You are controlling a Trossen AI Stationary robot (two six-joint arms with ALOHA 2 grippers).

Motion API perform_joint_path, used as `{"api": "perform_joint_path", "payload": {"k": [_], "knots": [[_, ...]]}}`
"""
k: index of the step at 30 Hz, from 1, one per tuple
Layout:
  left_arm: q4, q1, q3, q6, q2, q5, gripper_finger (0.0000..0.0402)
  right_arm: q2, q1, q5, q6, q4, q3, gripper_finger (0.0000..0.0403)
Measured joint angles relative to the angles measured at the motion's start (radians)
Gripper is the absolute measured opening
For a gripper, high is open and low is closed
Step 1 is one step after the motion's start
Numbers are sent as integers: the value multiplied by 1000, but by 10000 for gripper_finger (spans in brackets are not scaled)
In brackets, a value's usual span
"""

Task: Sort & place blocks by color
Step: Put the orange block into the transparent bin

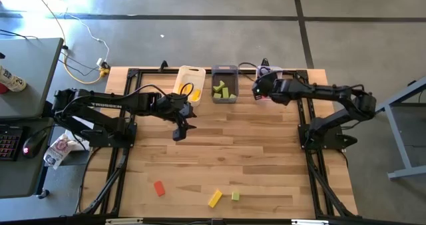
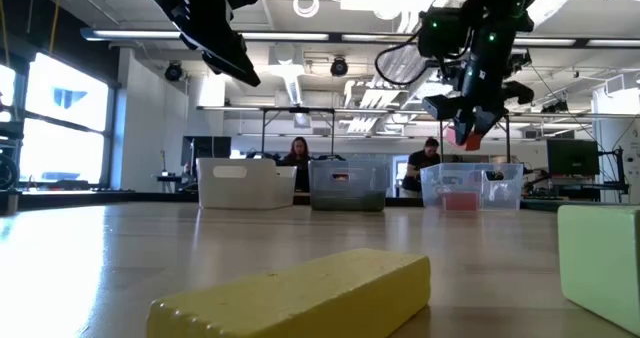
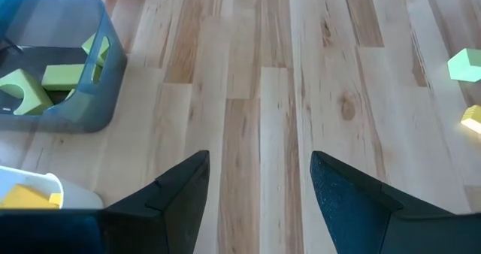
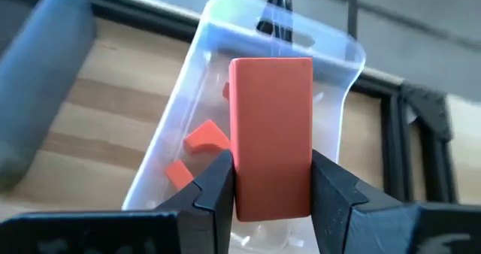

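- A grey concrete floor (image 1: 219, 2), scored by dark seams, surrounds the wooden table (image 1: 226, 152).
- A dark desk (image 1: 23, 72) stands at the table's left, carrying a keyboard (image 1: 8, 142) and a mouse (image 1: 32, 144).
- Cables (image 1: 83, 58) trail across the floor.
- Beyond the table, bright windows (image 2: 65, 118) light an open workshop with exposed ceiling ducts (image 2: 310, 3).
- Two people (image 2: 298, 156) sit at distant benches.
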Motion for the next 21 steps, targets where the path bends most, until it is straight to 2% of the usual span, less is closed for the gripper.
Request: {"api": "perform_joint_path", "payload": {"k": [8, 21], "knots": [[-2, 0, 0, -22, 0, 0, 218, 56, -74, -175, 7, -5, 0, 108], [-61, 0, 0, -25, 0, 0, 218, 178, -122, -238, 1, 0, 0, 108]]}}
